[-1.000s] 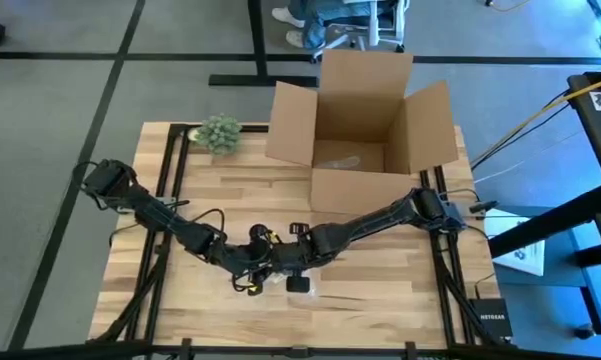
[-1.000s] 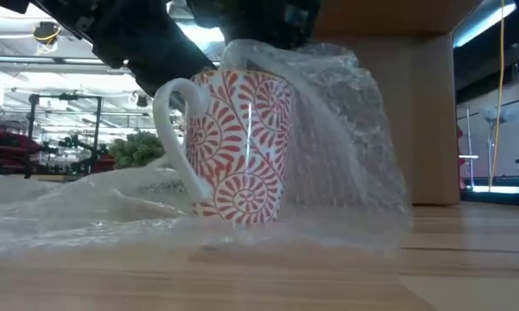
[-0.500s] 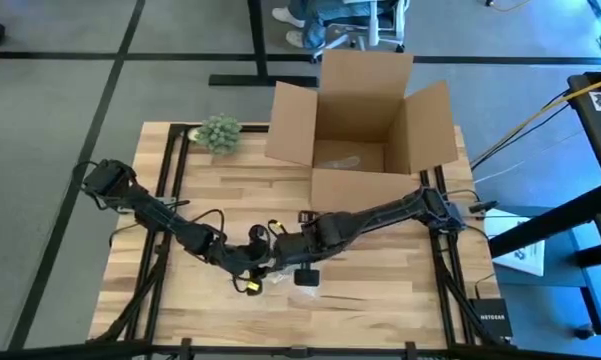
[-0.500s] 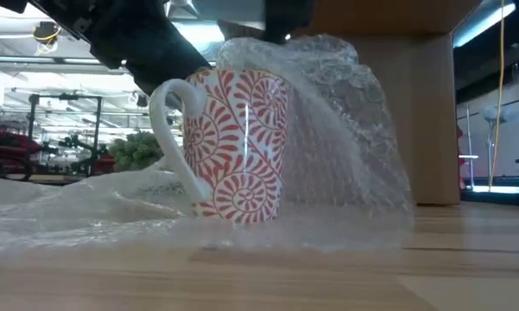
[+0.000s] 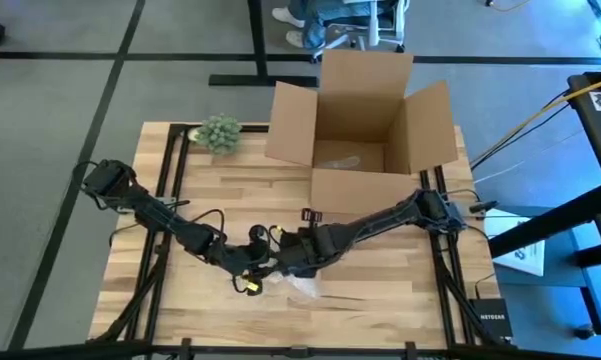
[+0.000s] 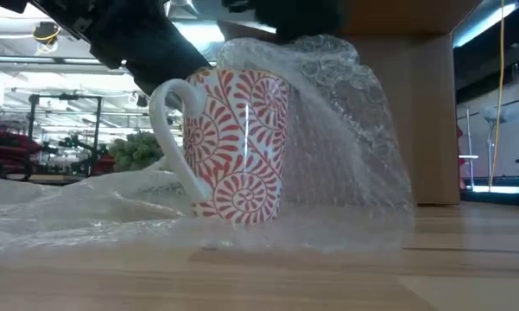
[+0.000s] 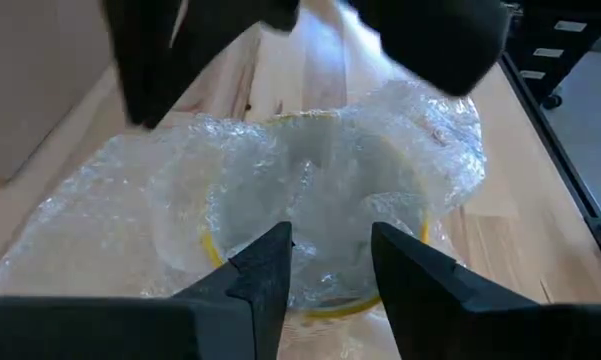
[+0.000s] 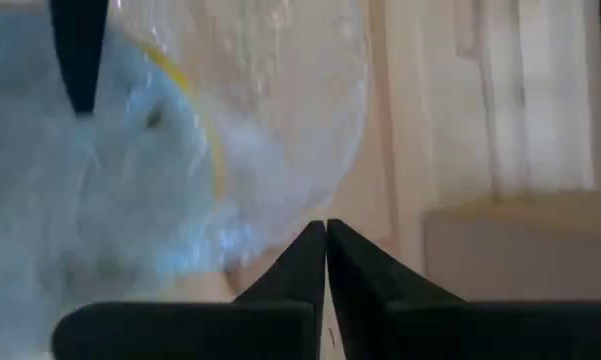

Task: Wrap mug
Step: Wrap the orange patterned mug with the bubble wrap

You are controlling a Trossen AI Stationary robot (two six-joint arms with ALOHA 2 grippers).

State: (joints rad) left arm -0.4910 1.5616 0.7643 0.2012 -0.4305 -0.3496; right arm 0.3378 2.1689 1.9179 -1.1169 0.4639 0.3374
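Note:
A white mug (image 6: pixel 242 147) with red spirals stands upright on a sheet of bubble wrap (image 6: pixel 95 207) near the table's front. A flap of the wrap (image 6: pixel 345 121) is draped over the mug's mouth and its side away from the handle (image 6: pixel 168 130). My left gripper (image 7: pixel 330 245) is open, its fingertips just above the wrap-covered yellow rim (image 7: pixel 215 250). My right gripper (image 8: pixel 326 228) is shut and hovers at the mug's other side (image 5: pixel 283 262), with the wrap (image 8: pixel 270 90) beyond its tip. My left gripper slants down at the mug's mouth; I cannot tell whether its fingertips (image 7: pixel 280 240) touch the wrap lying over it. My right gripper points down beside the rim (image 8: pixel 195 110); whether its shut tip touches the wrap cannot be told.
An open cardboard box (image 5: pixel 365 120) stands at the table's far edge, just behind the mug. A small green plant (image 5: pixel 220 133) sits at the far left. Bare wood lies to the right of the wrap (image 5: pixel 400 290).
My right gripper has moved slightly up and toward the table's right and far side. The wrap flap over the mug's mouth has risen slightly. The mug stays upright in place.

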